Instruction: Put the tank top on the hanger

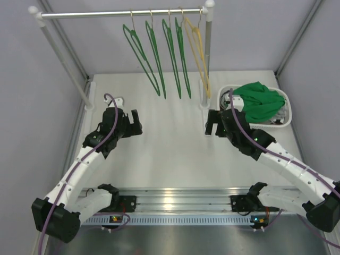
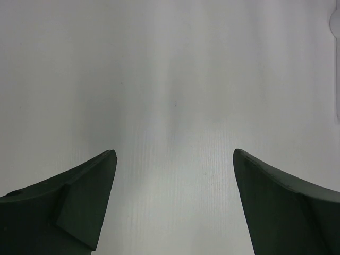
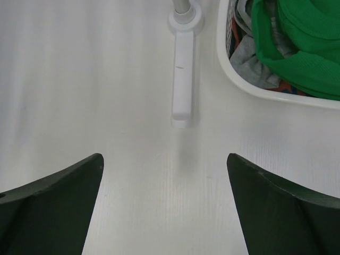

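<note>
The bright green tank top lies bunched in a white basket at the right; it also shows in the right wrist view. Several green hangers hang on the rail at the back. My right gripper is open and empty, over the table left of the basket; its jaws stand wide apart in the right wrist view. My left gripper is open and empty over bare table at the left.
A yellow hanger hangs rightmost on the rail. The rack's right post foot stands just ahead of my right gripper. Grey clothes lie under the tank top in the basket. Grey walls enclose the table.
</note>
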`<action>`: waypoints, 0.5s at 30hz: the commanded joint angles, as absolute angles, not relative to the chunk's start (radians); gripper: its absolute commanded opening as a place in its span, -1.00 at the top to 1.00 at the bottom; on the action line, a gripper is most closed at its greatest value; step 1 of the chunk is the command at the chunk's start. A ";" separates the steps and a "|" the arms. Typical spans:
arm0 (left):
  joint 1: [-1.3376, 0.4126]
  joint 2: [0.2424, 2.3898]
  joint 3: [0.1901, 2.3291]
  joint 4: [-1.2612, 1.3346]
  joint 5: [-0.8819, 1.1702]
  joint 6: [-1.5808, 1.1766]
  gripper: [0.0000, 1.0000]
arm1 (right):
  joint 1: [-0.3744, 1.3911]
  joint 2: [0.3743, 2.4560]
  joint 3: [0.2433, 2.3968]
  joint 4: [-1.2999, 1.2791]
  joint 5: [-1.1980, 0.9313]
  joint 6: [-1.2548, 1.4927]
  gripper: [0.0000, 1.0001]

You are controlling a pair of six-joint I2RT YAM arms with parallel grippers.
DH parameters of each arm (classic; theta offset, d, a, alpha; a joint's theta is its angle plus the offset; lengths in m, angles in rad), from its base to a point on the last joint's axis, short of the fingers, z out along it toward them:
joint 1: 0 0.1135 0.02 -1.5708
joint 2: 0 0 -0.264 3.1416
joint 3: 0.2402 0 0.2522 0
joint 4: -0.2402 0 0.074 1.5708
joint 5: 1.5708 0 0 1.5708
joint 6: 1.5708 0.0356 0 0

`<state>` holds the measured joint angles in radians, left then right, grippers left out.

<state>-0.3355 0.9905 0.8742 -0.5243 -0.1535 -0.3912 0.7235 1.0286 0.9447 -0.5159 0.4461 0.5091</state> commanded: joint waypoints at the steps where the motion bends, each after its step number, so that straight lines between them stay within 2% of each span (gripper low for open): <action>1: -0.331 0.971 0.876 -0.514 -0.144 -0.388 -0.91 | 0.716 1.032 1.022 -0.563 0.492 0.523 -0.99; 6: -0.331 0.966 0.879 -0.517 -0.150 -0.385 -0.91 | 0.666 1.080 1.100 -0.621 0.448 0.491 -0.99; 11: -0.331 0.965 0.880 -0.520 -0.149 -0.385 -0.90 | 0.407 1.182 1.222 -0.659 0.214 0.440 -0.99; 15: -0.331 0.957 0.879 -0.522 -0.146 -0.393 -0.90 | 0.273 1.282 1.349 -0.712 0.229 0.414 -0.97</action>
